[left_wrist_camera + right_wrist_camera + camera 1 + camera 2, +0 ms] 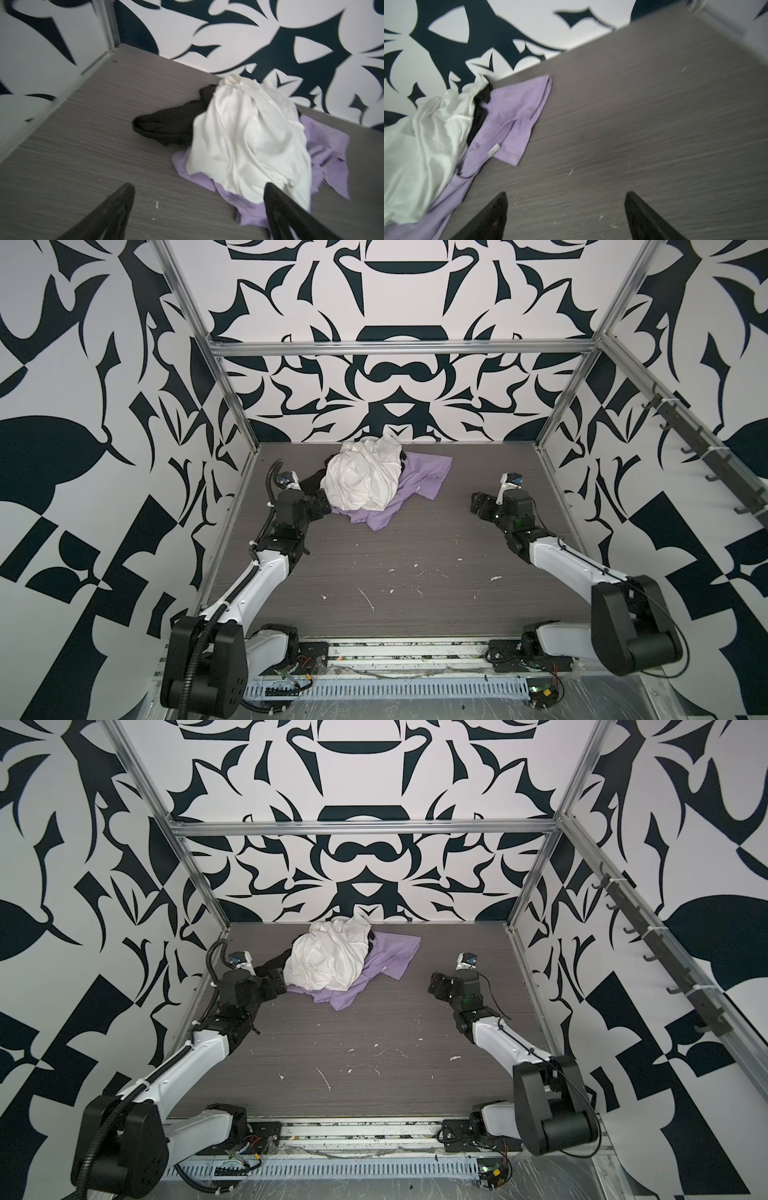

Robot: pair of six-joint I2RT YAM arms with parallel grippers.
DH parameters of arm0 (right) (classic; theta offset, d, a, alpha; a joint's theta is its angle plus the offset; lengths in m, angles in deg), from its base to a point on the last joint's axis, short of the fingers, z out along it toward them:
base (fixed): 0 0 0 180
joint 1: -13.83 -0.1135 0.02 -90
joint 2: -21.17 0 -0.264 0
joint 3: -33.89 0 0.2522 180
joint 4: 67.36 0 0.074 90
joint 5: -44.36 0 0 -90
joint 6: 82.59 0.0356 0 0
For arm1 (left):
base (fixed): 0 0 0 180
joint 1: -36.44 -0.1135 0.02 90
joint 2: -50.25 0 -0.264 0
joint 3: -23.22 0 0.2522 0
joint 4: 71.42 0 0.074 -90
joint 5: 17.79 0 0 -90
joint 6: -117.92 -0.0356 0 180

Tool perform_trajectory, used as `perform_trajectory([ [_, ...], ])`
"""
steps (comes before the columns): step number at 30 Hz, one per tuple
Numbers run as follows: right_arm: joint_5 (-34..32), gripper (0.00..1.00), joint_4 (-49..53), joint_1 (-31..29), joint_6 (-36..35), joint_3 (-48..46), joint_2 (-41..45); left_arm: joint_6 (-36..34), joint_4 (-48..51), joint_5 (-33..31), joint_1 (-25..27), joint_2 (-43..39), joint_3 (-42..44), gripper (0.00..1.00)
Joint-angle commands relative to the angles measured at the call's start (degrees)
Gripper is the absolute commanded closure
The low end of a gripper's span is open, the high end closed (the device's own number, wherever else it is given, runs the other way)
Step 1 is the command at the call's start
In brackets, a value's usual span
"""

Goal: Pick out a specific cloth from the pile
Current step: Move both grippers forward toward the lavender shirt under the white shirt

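Note:
The pile [376, 493] lies at the back middle of the grey table. A crumpled white cloth [357, 479] [324, 961] sits on top. The lilac cloth [426, 475] [395, 957] [329, 149] [517, 108] lies underneath, spreading out to the right and front. A black cloth [311, 482] [166, 126] [478, 119] pokes out at the left. My left gripper [325, 502] [277, 979] [198, 185] is open at the pile's left front edge, one finger beside the lilac hem. My right gripper [478, 504] [436, 984] [566, 193] is open over bare table, right of the pile.
Patterned walls and aluminium frame posts [239, 406] close in the table [415, 593] at the back and both sides. A rail of hooks [698, 456] runs along the right wall. White specks dot the table's front half. A cable duct [386, 691] lines the front edge.

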Motion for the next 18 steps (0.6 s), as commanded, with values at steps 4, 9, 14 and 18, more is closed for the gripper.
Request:
perform_trajectory([
  [4, 16.80, 0.19, -2.17, -1.46, 15.56, 5.58, -9.47, 2.65, 9.23, 12.82, 4.17, 3.01, -5.41, 0.02],
  [9, 18.34, 0.21, -2.37, -3.27, 16.59, 10.67, -15.02, 3.18, 12.90, 17.97, 5.57, 5.24, -8.32, 0.06],
  [14, 20.74, 0.30, -2.72, -7.76, 18.63, 16.92, -21.09, 6.42, 14.69, 18.95, 6.78, 9.05, -10.37, 0.07],
  [18, 19.23, 0.35, -3.33, -13.91, 23.94, 22.60, -27.12, 7.44, 14.38, 19.80, 7.26, 12.34, -11.25, 0.08],
])
